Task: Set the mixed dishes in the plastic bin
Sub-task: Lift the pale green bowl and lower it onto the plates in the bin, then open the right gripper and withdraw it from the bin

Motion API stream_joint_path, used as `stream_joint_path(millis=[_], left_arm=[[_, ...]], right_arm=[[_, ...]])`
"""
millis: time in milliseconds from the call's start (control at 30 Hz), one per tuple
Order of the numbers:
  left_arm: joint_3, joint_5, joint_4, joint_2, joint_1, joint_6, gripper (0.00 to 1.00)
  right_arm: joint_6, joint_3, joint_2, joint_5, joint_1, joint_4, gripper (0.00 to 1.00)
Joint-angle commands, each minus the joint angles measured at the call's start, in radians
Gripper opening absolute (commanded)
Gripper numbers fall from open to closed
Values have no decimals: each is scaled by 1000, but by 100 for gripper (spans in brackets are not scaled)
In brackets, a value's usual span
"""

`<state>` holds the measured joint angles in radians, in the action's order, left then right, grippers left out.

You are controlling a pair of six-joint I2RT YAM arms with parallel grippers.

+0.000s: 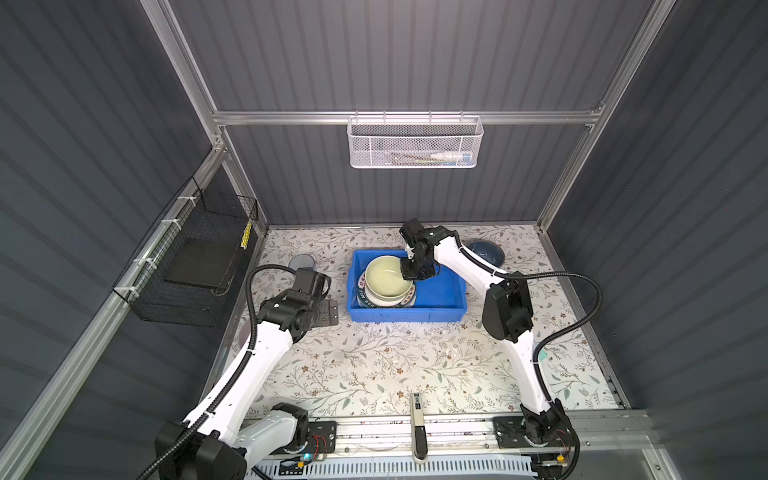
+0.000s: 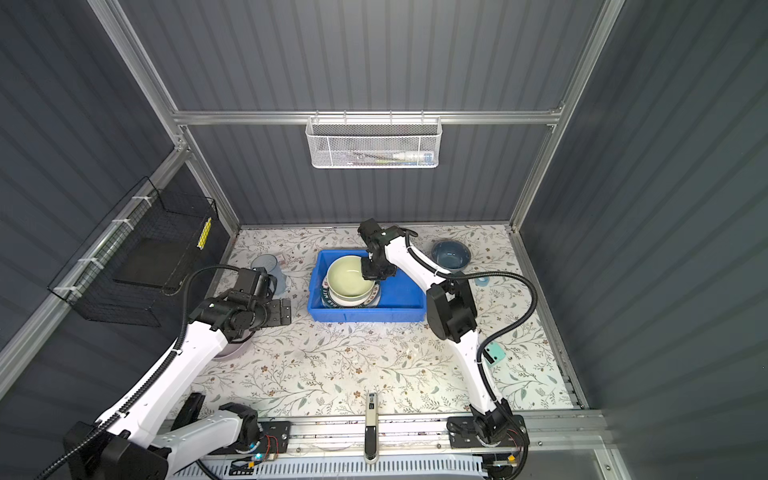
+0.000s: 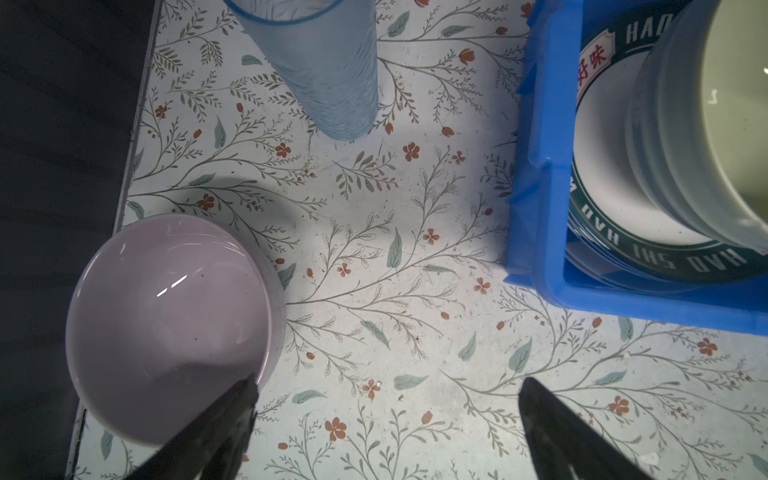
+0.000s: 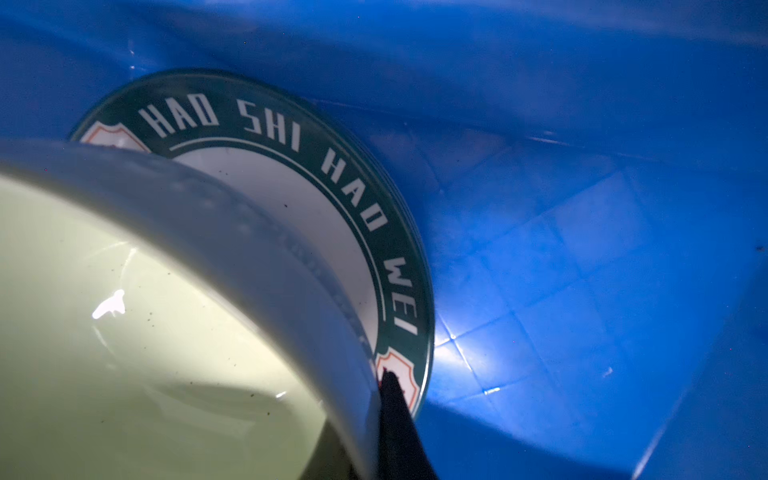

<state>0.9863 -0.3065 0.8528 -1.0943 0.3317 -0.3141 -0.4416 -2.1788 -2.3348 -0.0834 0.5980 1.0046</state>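
Note:
The blue plastic bin (image 1: 407,316) (image 2: 365,314) stands mid-table. Inside it a pale green bowl (image 1: 384,276) (image 4: 124,332) rests on a stack topped by the green lettered plate (image 4: 353,187) (image 3: 623,249). My right gripper (image 1: 411,279) (image 4: 365,424) is shut on that bowl's rim, one finger outside the wall. My left gripper (image 1: 328,311) (image 3: 388,386) hangs open over bare table left of the bin. A lilac bowl (image 3: 166,324) lies beside one of its fingers, and a blue tumbler (image 3: 324,70) (image 1: 302,262) stands beyond. A grey-blue bowl (image 1: 486,251) sits at the back right.
A white mesh basket (image 1: 415,143) hangs on the back wall and a black wire basket (image 1: 195,266) on the left wall. A teal block (image 2: 494,353) and a small teal roll (image 2: 482,280) lie beside the right arm.

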Motion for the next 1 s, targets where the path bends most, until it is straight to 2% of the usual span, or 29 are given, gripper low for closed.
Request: stream_joint_path(millis=[0,300,733,833,967], left_arm=[[3,-27,29,19,-6,23,100],[-1,-53,36,30,-6,23,100],[20,-83,59,40,-7,11,100],[32,-92,74,27,-8,-11,99],[26,-112,84,8,-8,-43,98]], right_arm=[[-15,-38,8,-34,4,-47,8],[-15,-32,2,-36,7,-46,21],[-10,-17,30,-16,12,-45,31],[6,-14,55,13,14,-27,39],[32,21,135,38,15,-26,53]])
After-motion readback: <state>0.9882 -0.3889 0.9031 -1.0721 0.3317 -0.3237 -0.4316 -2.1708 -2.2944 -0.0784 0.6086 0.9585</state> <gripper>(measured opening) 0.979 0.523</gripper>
